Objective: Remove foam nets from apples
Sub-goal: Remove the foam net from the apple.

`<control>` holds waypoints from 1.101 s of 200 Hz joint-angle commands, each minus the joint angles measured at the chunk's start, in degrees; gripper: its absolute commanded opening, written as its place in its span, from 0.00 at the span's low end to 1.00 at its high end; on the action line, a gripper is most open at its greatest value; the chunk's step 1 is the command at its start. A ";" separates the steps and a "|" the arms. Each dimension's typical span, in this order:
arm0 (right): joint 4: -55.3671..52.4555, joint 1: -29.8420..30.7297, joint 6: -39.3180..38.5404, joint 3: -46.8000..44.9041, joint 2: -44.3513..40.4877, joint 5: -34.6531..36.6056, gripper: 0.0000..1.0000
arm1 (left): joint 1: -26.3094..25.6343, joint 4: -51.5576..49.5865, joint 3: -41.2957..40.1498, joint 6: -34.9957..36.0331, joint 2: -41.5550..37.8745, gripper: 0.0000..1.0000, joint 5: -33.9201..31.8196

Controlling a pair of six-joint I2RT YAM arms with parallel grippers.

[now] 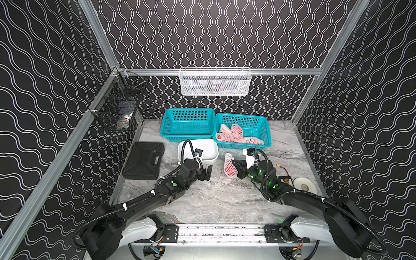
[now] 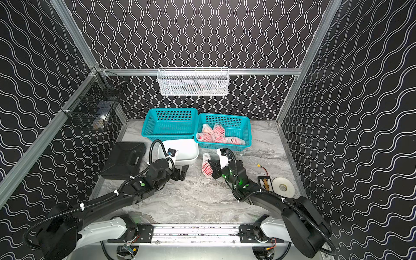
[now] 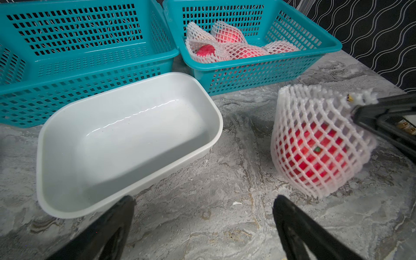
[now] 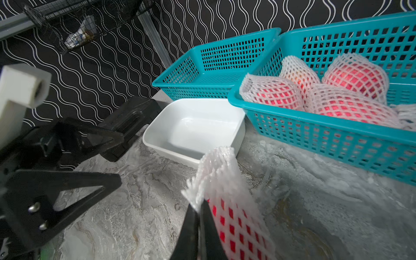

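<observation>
The white diamond-mesh foam net point(image 3: 299, 105) you are working on wraps a red apple point(image 3: 315, 155) out on the grey marbled tabletop point(image 1: 213, 198), in front of the baskets and between your two arms. Your right gripper point(image 4: 198, 206) is pinched together on the net's loose upper edge. Its wrist view shows the black fingertips closed with mesh bunched between them, and the net stands tilted, its open end above the fruit. Whether the apple's underside bears on the table or hangs just clear, you cannot tell.

Your left gripper point(image 3: 203, 202) has its jaws spread wide and holds nothing. It is near the netted fruit on the opposite side, not touching it.

Just beyond the left gripper sits a smooth white rectangular plastic tub point(image 3: 126, 135). Behind the held net, a teal perforated plastic basket point(image 1: 247, 122) holds a heap of netted apples point(image 1: 236, 130). A second teal perforated basket point(image 1: 188, 117) stands against its side, behind the tub.

Further out:
- A black moulded plastic case point(image 1: 144, 159) lies by the left wall.
- A flat white round tape roll point(image 1: 304, 184) lies near your right arm.
- A white wire basket point(image 1: 215, 82) hangs on the back rail.
- A black wire basket point(image 1: 119, 105) hangs on the left rail.
</observation>
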 commanded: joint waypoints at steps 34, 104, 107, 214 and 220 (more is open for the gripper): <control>21.03 0.31 -0.05 -2.60 11.34 1.16 0.05 | 0.06 4.58 -1.96 -0.33 0.79 1.00 -1.88; 24.75 1.70 -0.10 -6.30 12.89 4.66 0.34 | 0.04 2.88 -1.94 0.55 -0.03 1.00 -3.34; 24.18 1.72 -0.19 -6.42 12.21 4.98 0.37 | 0.03 2.93 -1.98 0.53 -0.11 1.00 -3.47; -26.22 0.60 5.93 7.42 -4.46 11.92 1.00 | 0.05 3.00 -1.94 -0.93 1.11 1.00 -1.71; -28.22 0.53 6.23 9.23 -3.11 10.67 1.00 | 0.03 2.95 -2.06 -1.00 1.08 1.00 -1.71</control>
